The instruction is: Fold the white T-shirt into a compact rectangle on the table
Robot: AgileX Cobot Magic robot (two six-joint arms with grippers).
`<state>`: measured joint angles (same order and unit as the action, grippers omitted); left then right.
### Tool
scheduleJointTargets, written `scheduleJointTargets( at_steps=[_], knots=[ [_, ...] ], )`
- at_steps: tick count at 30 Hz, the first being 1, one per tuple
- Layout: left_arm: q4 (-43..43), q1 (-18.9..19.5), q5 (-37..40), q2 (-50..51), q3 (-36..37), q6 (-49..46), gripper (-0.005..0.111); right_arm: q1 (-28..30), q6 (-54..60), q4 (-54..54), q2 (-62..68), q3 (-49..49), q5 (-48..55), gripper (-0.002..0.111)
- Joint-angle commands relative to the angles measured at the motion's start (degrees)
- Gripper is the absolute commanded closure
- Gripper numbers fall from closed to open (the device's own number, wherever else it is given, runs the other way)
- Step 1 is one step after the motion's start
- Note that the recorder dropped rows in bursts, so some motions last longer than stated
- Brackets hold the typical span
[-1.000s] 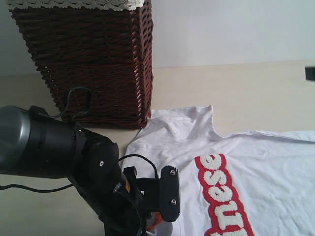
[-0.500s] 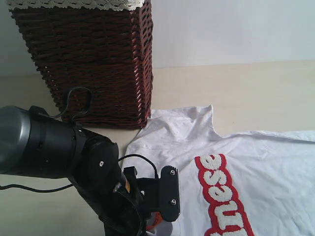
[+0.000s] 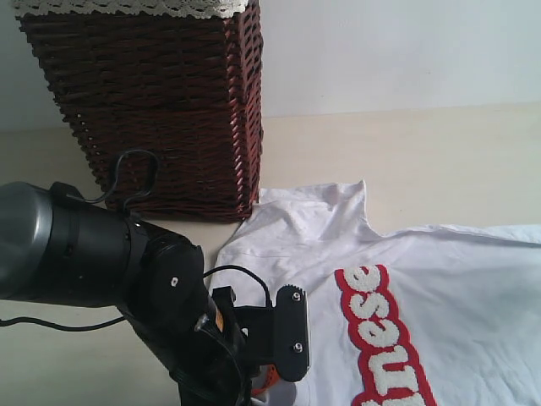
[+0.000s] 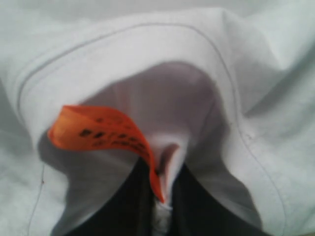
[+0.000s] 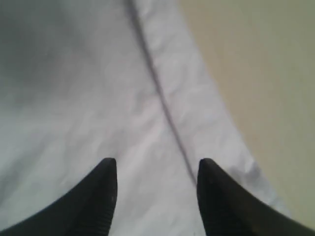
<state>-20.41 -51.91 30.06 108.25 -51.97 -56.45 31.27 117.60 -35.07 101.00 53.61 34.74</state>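
Exterior: white T-shirt (image 3: 473,296) is spread on the counter (image 3: 406,152), its top near the wicker basket (image 3: 152,110); the left arm (image 3: 110,262) is positioned at the collar.
Left wrist: left fingers (image 4: 123,211) are clenched on the collar fold, beside the orange tag (image 4: 103,130).
Right wrist: right fingers (image 5: 96,201) are held apart over the shirt's seamed edge; nothing is gripped.

I read this as a robot test bench dressed up like a home laundry corner. A bare cream tabletop (image 3: 439,152) runs across my exterior view, backed by a blank pale wall (image 3: 397,51) from twelve to two o'clock. At ten o'clock stands a brown wicker basket (image 3: 152,110) with white lace edging (image 3: 127,7), and at four o'clock a white T-shirt (image 3: 473,288) lies spread out. The black, cabled robot arm (image 3: 101,254) at eight o'clock marks it as a bench.
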Motion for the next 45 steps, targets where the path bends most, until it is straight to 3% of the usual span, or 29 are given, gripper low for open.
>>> scheduleJointTargets(
  at_steps=[1, 6, 16, 32, 37, 42, 45],
  knots=[
    [1.7, -0.2, 0.1, 1.8, 1.4, -0.2, 0.107, 0.2, -3.1, -14.5, 4.8, 3.6, 4.2, 0.06],
    [1.7, -0.2, 0.1, 1.8, 1.4, -0.2, 0.107, 0.2, -7.3, -14.1, 7.7, 4.8, 10.3, 0.06],
    [1.7, -0.2, -0.3, 1.8, 1.4, -0.2, 0.107, 0.0, 3.6, -20.4, 12.2, 4.8, -0.5, 0.06],
    [1.7, -0.2, -0.4, 1.8, 1.4, -0.2, 0.107, 0.0, 3.6, -22.2, 15.9, 9.5, -10.7, 0.06],
    [1.7, -0.2, -0.4, 1.8, 1.4, -0.2, 0.107, 0.0, 3.6, -28.0, 15.9, 11.6, -11.2, 0.06],
    [1.7, -0.2, -0.4, 1.8, 1.4, -0.2, 0.107, 0.0, 3.6, -45.9, 15.9, 13.8, -14.3, 0.06],
    [1.7, -0.2, -0.4, 1.8, 1.4, -0.2, 0.107, 0.0, 3.6, -47.1, 15.3, 14.8, -15.0, 0.06]
  ],
)
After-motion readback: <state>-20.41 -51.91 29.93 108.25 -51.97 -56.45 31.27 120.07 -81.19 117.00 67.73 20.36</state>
